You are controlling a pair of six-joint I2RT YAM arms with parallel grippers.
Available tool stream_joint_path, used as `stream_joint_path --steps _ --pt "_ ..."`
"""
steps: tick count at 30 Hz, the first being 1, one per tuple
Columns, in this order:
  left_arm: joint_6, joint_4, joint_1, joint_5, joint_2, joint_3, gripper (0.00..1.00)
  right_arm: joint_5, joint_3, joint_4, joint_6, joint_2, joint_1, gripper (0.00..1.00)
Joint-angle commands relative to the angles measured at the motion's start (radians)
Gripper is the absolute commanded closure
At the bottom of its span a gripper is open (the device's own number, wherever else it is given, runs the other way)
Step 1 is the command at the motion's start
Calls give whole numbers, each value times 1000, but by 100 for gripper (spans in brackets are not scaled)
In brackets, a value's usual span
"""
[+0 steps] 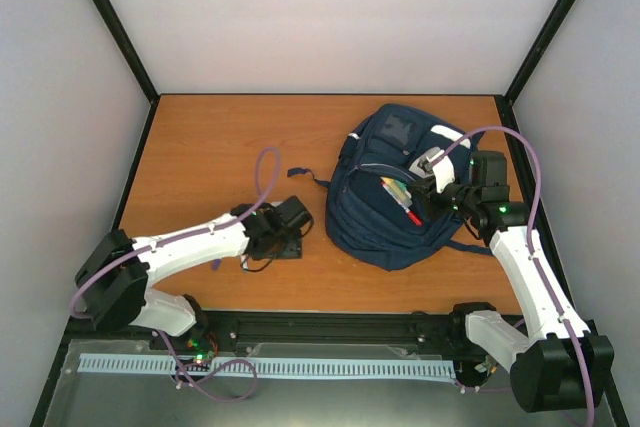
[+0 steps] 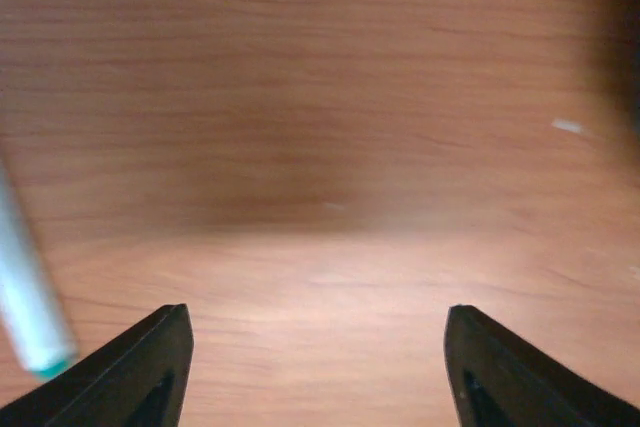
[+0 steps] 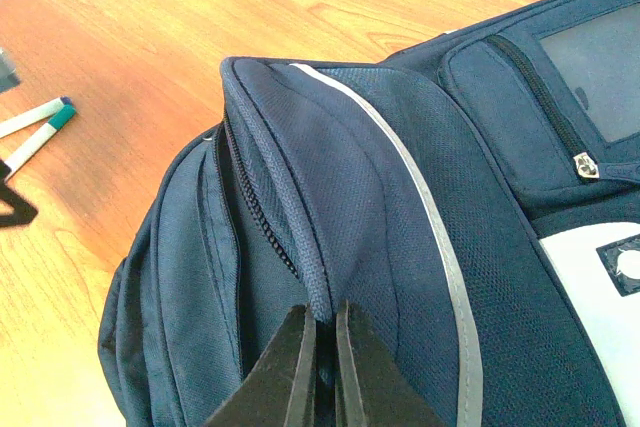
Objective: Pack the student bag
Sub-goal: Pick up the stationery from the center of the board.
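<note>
Currently holding the left gripper (image 2: 317, 327) low over the wooden table (image 1: 200, 147), spread wide and gripping nothing. Seeing a white marker (image 2: 25, 277) with a teal cap just outside the finger at the left of the wrist view, not between the two. Reading its long axis as roughly in line with the fingers, slightly tilted, so probably needing a sideways shift toward it before any closing.

Pinching the student bag (image 1: 375, 222) with the right gripper (image 3: 322, 312), clamped almost flat on the raised zip edge of the flap, apparently propping the mouth open. Placing the bag at the right of the table, near and off to the right of the left gripper across bare wood, with the right arm much the nearer. Noting several pens (image 1: 400, 197) poking from the opening.

Judging the bag soft and slumping: coarse navy weave, a thin pale stripe, toothed zips, white patches on the front pocket. Judging the marker smooth, round and likely to roll on the slick grained wood.
</note>
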Motion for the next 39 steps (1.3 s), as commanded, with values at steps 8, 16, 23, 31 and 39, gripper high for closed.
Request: stream_joint_path --steps 8,16,23,31,39 --pt "19 -110 295 -9 -124 -114 15 -35 25 37 -7 -29 -11 97" --pt "51 -60 391 68 -119 -158 30 -36 25 36 -8 -27 -13 97" --pt "85 -13 483 125 -50 -177 43 -36 25 34 -10 -25 -13 97" --pt "144 0 508 116 66 -114 57 -35 25 34 -12 -24 -15 97" --pt "180 16 508 144 117 -88 80 -38 25 34 -13 -21 -15 97"
